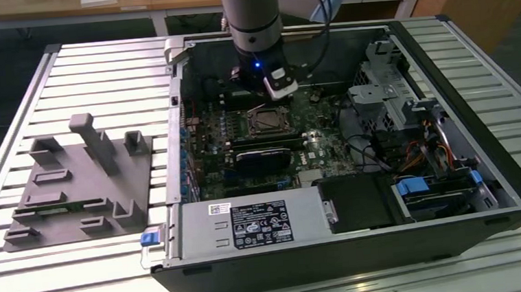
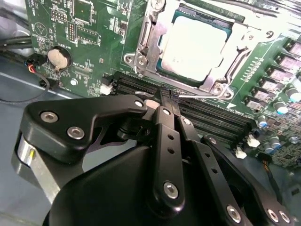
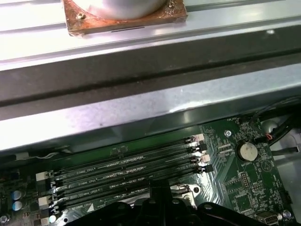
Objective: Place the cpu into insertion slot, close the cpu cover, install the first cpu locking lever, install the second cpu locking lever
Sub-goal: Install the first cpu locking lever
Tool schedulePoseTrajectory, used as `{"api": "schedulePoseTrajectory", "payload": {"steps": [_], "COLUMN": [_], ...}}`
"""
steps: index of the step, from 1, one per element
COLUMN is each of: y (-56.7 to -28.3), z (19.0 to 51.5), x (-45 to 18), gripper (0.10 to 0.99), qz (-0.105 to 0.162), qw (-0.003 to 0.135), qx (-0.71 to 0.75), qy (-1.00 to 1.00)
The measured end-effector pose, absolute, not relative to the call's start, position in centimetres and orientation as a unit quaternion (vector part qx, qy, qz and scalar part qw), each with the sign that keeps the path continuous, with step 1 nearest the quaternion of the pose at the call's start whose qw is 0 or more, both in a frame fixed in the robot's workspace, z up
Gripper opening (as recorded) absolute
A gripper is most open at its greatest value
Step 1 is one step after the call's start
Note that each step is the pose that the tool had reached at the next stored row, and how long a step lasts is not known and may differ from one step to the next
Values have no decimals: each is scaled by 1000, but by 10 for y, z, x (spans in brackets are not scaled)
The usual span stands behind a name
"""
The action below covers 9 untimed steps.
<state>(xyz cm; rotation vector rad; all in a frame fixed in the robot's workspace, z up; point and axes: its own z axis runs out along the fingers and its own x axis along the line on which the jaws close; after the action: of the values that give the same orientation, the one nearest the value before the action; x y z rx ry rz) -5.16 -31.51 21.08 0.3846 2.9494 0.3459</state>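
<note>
1. A table of silver aluminium slats (image 1: pixel 81 69) carries everything.
2. A big black metal computer case (image 1: pixel 360 249) lies on its side with the side panel off. It takes the middle of the table and the part toward the exterior view's right edge.
3. A flat grey plastic holder with upright blocks (image 1: pixel 71 194) stands near the table edge at the exterior view's left, close beside the case.
4. The grey and blue robot arm (image 1: pixel 253 15) comes down into the case from the far edge of the table.
5. A grey power supply box with a white label (image 1: pixel 247 226) sits along the near wall of the case.
6. The green circuit board (image 2: pixel 89 42) covers the floor of the case.
7. The black gripper (image 2: pixel 167 96) hangs just above the board, over the long black memory slots (image 3: pixel 127 174) and just beside the socket. Its two fingers (image 2: pixel 163 122) are drawn together at the tips, and I see nothing between them.
8. The square insertion slot with a silver metal rim (image 1: pixel 266 121) is near the middle of the board.
9. The thin silver cpu cover with a window cut in it (image 2: pixel 237 47) lies flat on the slot.
10. The small square cpu with a dull grey metal face (image 2: pixel 195 44) sits inside the slot and shows through the window.
11. A round silver coin battery (image 2: pixel 59 57) sits on the board, near the memory slots.
</note>
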Motion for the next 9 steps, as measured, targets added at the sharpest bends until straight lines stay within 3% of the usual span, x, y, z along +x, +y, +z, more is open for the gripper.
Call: {"api": "schedulePoseTrajectory", "payload": {"steps": [9], "y": [-308], "z": [207], "x": [-52], "gripper": [106], "qz": [112], "qw": [81], "qx": [134], "qy": [981]}}
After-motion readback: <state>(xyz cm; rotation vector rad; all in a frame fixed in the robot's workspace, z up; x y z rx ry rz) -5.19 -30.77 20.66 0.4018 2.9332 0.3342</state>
